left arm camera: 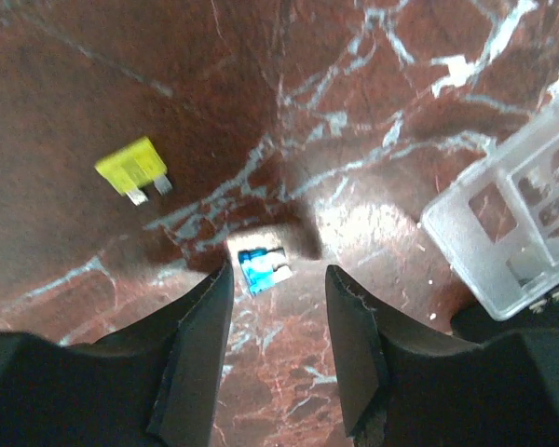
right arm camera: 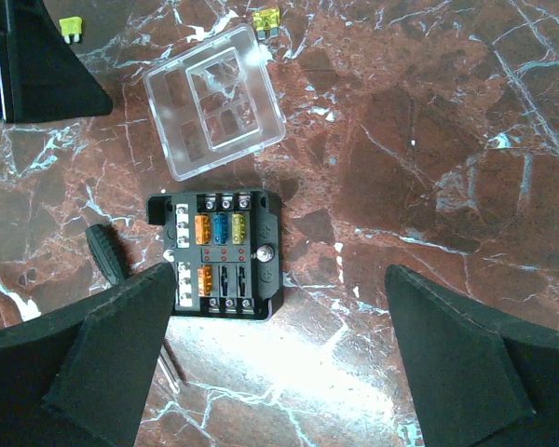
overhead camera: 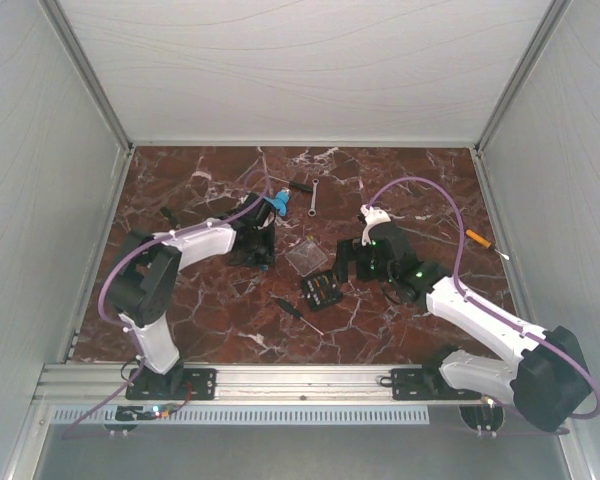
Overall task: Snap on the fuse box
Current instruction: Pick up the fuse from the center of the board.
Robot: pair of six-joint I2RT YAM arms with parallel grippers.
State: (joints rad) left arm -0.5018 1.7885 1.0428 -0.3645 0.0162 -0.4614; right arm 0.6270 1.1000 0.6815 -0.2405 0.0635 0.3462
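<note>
Currently fuse box [right arm camera: 219, 253] sits just ahead of the right jaws, wide open and empty, clear lid [right arm camera: 214, 101] beyond; left jaws part-open, empty, farther off.

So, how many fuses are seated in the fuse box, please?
4: orange fuse, blue fuse and yellow fuse along the upper row, another orange fuse lower left; none seem hidden.

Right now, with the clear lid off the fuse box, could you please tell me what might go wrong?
1. The blue fuse lies flat on the table between the fingers of the open left gripper; it might skid away instead of being gripped.
2. The screwdriver lies close beside the fuse box, so the open right gripper could knock it while reaching down.
</note>
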